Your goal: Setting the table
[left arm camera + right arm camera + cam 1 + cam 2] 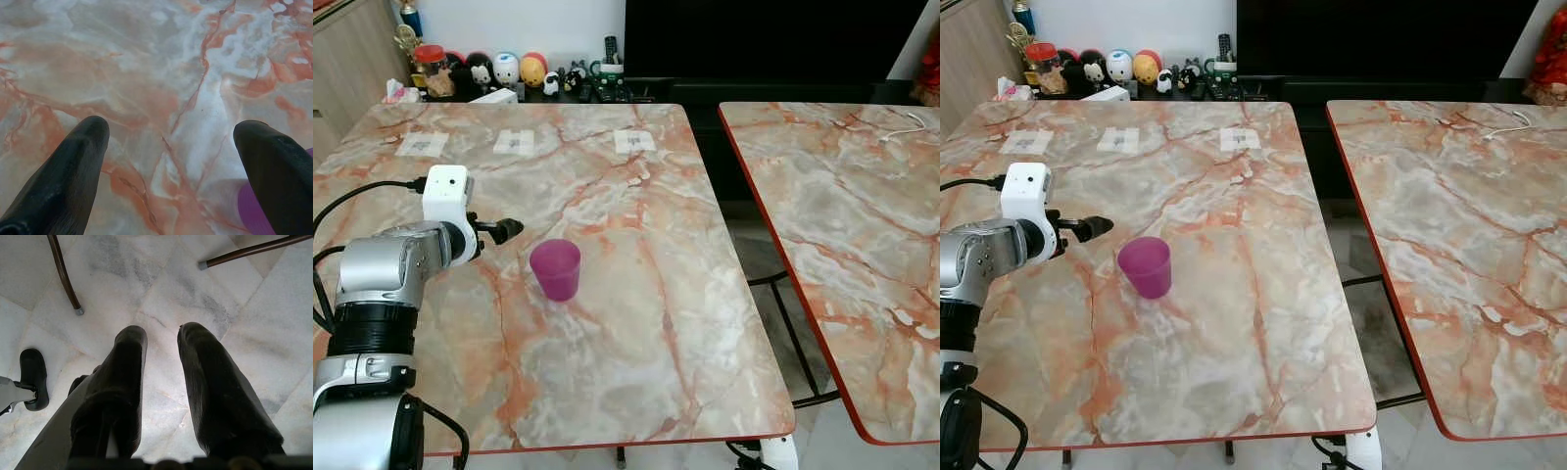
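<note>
Cup: purple plastic tumbler (pixel 555 269), upright on the orange-veined marble tabletop (pixel 636 323).
Left gripper (pixel 171 147): spread wide, empty, just beside cup.
Right gripper (pixel 161 340): slightly parted, empty, over floor.

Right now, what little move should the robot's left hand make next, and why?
Probably slide the left gripper sideways toward the purple cup. Its fingers are open over bare table, and the cup stands upright just beside them, not yet between.

home living room | marble-top tables (pixel 636 323) | TV (pixel 764 39) | toy figures (pixel 499 69) on shelf
</note>
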### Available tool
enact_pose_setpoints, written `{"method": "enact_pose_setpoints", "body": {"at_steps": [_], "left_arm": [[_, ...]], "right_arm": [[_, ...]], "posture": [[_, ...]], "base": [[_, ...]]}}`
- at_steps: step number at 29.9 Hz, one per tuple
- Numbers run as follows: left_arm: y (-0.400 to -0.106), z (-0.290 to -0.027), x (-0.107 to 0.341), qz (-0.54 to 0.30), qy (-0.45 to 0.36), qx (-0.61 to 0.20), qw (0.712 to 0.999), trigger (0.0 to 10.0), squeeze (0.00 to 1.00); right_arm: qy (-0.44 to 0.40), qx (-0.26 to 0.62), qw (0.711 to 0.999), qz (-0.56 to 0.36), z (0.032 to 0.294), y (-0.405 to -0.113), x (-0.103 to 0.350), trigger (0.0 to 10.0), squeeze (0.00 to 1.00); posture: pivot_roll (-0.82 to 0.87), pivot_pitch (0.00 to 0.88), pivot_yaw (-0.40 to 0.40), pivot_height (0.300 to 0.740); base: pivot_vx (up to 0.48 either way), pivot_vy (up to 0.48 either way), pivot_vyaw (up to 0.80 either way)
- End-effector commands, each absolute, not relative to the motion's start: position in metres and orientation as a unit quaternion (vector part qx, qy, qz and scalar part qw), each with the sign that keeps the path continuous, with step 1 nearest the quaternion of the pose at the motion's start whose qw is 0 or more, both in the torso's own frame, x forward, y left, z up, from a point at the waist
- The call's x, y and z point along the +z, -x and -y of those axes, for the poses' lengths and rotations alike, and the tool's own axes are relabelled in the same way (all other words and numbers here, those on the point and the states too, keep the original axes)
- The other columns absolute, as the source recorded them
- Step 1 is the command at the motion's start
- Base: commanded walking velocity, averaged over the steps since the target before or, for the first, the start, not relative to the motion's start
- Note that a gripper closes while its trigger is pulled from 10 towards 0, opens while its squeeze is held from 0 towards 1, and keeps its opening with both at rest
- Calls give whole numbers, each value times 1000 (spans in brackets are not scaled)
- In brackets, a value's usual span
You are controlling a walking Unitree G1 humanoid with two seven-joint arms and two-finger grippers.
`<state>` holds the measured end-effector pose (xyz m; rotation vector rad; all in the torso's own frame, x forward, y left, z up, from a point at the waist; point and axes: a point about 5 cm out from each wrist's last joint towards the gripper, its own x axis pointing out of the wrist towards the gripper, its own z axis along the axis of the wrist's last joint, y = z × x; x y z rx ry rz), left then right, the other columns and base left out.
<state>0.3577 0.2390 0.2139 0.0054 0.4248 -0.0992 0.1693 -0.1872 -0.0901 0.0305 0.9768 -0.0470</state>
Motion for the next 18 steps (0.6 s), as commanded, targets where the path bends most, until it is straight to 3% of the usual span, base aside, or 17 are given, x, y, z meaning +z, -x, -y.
{"method": "enact_pose_setpoints", "body": {"at_steps": [1,18], "left_arm": [[-359,-236,216,-215,13,-60,975,10000,0],[-358,-223,199,-239,-17,-92,967,10000,0]], "right_arm": [[-12,-24,876,-481,190,-163,-93,10000,0],[-10,-24,876,-482,190,-163,-93,10000,0]], "posture": [[180,0,-52,740],[172,5,-53,740]], "base": [[0,0,0],[0,0,0]]}}
